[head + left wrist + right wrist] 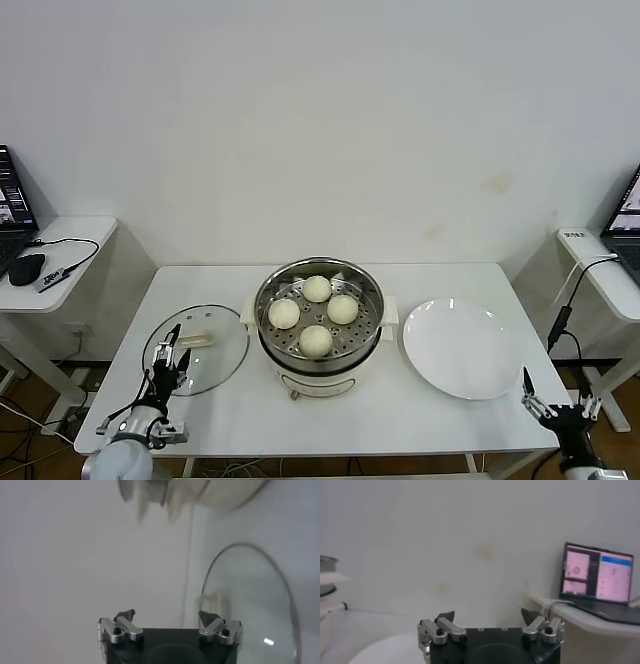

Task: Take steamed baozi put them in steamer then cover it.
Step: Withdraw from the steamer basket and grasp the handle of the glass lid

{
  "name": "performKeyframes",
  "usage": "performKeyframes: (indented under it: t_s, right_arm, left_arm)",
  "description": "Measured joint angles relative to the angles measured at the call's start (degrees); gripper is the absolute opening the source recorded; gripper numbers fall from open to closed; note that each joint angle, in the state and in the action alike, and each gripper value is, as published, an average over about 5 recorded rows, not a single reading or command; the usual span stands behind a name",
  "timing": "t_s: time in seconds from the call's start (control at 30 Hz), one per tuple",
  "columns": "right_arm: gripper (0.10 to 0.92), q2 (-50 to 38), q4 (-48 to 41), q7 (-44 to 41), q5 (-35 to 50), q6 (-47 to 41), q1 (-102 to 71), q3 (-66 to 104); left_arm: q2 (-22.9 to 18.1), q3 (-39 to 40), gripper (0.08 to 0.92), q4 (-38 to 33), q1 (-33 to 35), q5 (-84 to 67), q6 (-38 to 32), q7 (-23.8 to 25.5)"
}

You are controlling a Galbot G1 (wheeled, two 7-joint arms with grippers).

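At the table's near left corner, the left gripper (171, 352) is held with its fingers spread and nothing between them, just over the near rim of the lid (197, 349), which lies flat on the table (200, 290) to the left of the steamer (319, 318). Off the near right corner, the right gripper (553, 402) is likewise spread and empty, apart from the plate (461, 347), which lies close to the table's right edge. Farther back, 4 buns (315, 313) are seen on the perforated tray inside the uncovered steamer. Bare tabletop runs between steamer and lid.
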Motion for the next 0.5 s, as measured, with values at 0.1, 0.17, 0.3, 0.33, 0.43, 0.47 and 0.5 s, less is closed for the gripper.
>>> performKeyframes:
  t_s: [0.1, 0.17, 0.3, 0.33, 0.43, 0.47, 0.5]
  right_arm:
    - [0.823, 0.28, 0.0, -0.13, -0.1, -0.03, -0.64, 0.88]
    - [0.823, 0.48, 0.0, -0.2, -0.16, -0.06, -0.95, 1.39]
    - [0.823, 1.04, -0.14, -0.33, -0.47, -0.08, -1.28, 2.02]
    - [0.823, 1.18, -0.21, -0.35, -0.58, -0.07, -1.31, 2.11]
    - [0.823, 1.54, -0.55, -0.37, -0.9, -0.04, -1.36, 2.36]
    - [0.823, 1.64, -0.7, -0.39, -1.01, -0.02, -1.36, 2.43]
    - [0.823, 1.73, -0.85, -0.41, -1.12, -0.02, -1.36, 2.49]
  left_arm:
    - [-0.05, 0.52, 0.823, 1.96, -2.01, 1.35, -0.12, 0.17]
    - [-0.06, 0.87, 0.823, 3.3, -3.29, 2.08, -0.21, 0.24]
    - [-0.05, 1.63, 0.823, 6.19, -5.83, 3.18, -0.33, 0.36]
    - [-0.06, 1.84, 0.823, 6.92, -6.47, 3.4, -0.35, 0.39]
    - [-0.16, 2.42, 0.823, 9.09, -8.33, 3.97, -0.38, 0.45]
    - [-0.21, 2.59, 0.823, 9.78, -8.94, 4.12, -0.38, 0.46]
    - [-0.25, 2.72, 0.823, 10.45, -9.55, 4.26, -0.39, 0.46]
